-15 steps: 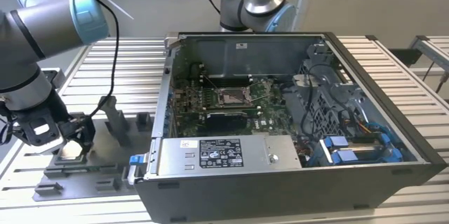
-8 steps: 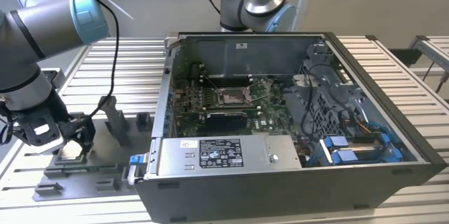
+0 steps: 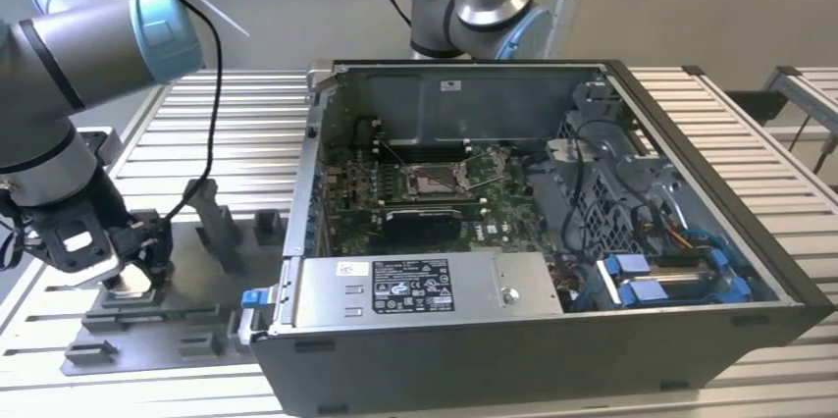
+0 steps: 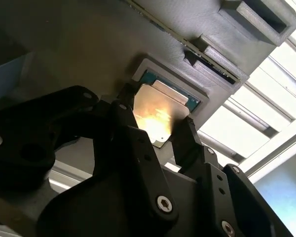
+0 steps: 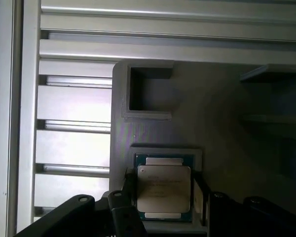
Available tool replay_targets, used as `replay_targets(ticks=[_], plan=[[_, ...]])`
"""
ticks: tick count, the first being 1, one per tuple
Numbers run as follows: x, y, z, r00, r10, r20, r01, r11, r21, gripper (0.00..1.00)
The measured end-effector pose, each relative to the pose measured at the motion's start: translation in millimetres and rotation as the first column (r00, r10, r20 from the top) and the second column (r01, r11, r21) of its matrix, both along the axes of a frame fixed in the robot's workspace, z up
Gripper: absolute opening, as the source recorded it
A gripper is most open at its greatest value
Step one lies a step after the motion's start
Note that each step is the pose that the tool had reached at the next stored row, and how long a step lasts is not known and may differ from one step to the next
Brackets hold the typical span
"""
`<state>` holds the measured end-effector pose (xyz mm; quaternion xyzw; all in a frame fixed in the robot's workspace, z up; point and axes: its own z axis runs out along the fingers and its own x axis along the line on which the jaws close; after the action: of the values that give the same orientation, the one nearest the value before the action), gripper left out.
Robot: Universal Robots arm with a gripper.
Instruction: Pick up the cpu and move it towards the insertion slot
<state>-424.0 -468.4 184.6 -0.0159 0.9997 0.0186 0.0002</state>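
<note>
The cpu [image 5: 164, 185] is a small square chip with a silvery top and a green rim. It lies flat in a shallow pocket of the grey fixture [image 5: 153, 133], as the second wrist view also shows of the cpu [image 4: 158, 111]. My gripper [image 5: 164, 192] is down over it, with one black finger [image 5: 129, 185] against each side edge of the chip. In the exterior view the gripper [image 3: 129, 276] is at the exterior view's left, low over the fixture [image 3: 144, 325]. The insertion slot [image 3: 433, 180] sits inside the open computer case, far from the gripper.
The open computer case [image 3: 524, 349] takes up the middle and the exterior view's right, with its near wall between the fixture and the socket. Grey uprights [image 3: 216, 222] rise from the fixture beside the gripper. A second arm [image 3: 478, 6] stands behind the case. Everything rests on a slatted aluminium table [image 3: 235, 114].
</note>
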Motion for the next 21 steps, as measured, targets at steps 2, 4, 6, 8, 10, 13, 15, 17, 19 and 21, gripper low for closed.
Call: replay_targets(ticks=[2,4,6,8,10,13,15,17,19,21], plan=[[0.0,0.0,3.6,1.0,0.0,0.0001,0.0,1.0,0.0017,0.0],[-0.1,0.0,12.8,1.0,0.0,-0.0004,0.0,1.0,0.0016,0.0],[0.0,-0.1,21.8,1.0,0.0,-0.0005,0.0,1.0,0.0015,0.0],[0.0,-0.1,30.9,1.0,0.0,-0.0004,0.0,1.0,0.0015,0.0],[0.0,-0.1,40.2,1.0,0.0,-0.0005,0.0,1.0,0.0015,0.0],[0.0,0.0,53.7,1.0,0.0,-0.0004,0.0,1.0,0.0015,0.0],[0.0,0.0,62.0,1.0,0.0,-0.0003,0.0,1.0,0.0014,0.0],[0.1,0.5,70.7,1.0,0.0,-0.0002,0.0,1.0,0.001,0.0],[0.1,0.6,79.6,1.0,0.0,0.0,0.0,1.0,0.0011,0.0],[0.0,0.7,88.5,1.0,0.0,-0.0001,0.0,1.0,0.001,0.0]])
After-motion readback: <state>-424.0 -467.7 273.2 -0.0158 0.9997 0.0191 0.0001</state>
